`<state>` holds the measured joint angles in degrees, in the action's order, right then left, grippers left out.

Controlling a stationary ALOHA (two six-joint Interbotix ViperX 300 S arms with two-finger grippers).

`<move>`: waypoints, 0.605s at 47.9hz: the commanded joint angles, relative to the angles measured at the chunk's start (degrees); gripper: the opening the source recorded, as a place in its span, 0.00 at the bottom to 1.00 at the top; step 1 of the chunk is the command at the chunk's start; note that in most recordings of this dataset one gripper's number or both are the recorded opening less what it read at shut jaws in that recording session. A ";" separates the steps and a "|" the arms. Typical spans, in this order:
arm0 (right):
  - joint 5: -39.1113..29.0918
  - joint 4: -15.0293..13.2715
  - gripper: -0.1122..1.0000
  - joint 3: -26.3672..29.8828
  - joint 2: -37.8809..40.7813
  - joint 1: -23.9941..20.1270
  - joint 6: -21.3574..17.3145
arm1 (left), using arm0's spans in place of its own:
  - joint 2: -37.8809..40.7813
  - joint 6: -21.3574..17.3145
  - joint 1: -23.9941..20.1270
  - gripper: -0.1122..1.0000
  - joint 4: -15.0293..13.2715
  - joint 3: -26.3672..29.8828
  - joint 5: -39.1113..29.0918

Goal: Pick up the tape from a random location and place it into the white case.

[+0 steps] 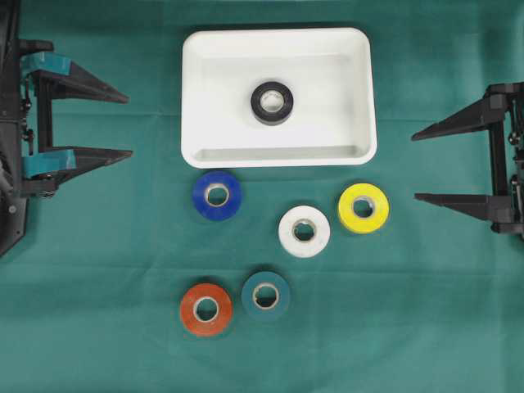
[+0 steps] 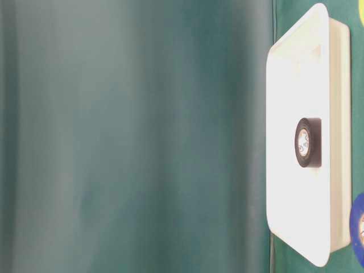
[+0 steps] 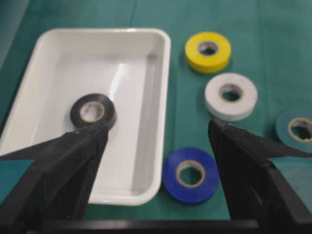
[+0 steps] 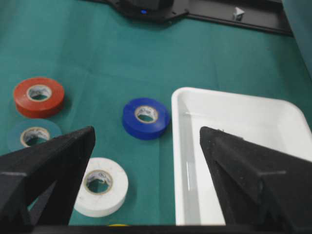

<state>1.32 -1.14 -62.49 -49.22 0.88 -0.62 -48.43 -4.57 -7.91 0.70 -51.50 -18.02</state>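
The white case (image 1: 278, 154) lies at the back middle of the green cloth, and a black tape roll (image 1: 272, 103) lies flat inside it. In front of the case lie blue (image 1: 217, 196), white (image 1: 304, 231), yellow (image 1: 363, 207), red (image 1: 205, 309) and teal (image 1: 265, 295) tape rolls. My left gripper (image 1: 129, 126) hangs open at the far left, holding nothing. At the far right, my right gripper (image 1: 413, 167) is open too and just as empty. The left wrist view looks past the open left gripper (image 3: 157, 126) at the case (image 3: 146, 126) and the blue roll (image 3: 190, 174).
Green cloth covers the whole table. From table level I see the case (image 2: 284, 170) with the black roll (image 2: 307, 142) and an edge of the blue roll (image 2: 358, 224). In the right wrist view, the open right gripper (image 4: 147, 129) frames the white roll (image 4: 101, 186) and the case's rim (image 4: 183, 161).
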 commanded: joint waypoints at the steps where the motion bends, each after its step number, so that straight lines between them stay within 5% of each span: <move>1: 0.18 0.18 0.91 1.58 0.00 0.09 -0.09 | -0.26 0.09 0.09 0.84 -0.18 -0.09 1.58; 29: 0.18 0.62 0.91 1.58 0.18 -0.44 -0.18 | 0.18 0.26 0.09 0.84 -0.26 -0.26 2.02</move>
<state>1.32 -0.70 -62.49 -49.22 0.88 -0.70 -48.43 -4.39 -7.91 0.53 -52.56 -16.61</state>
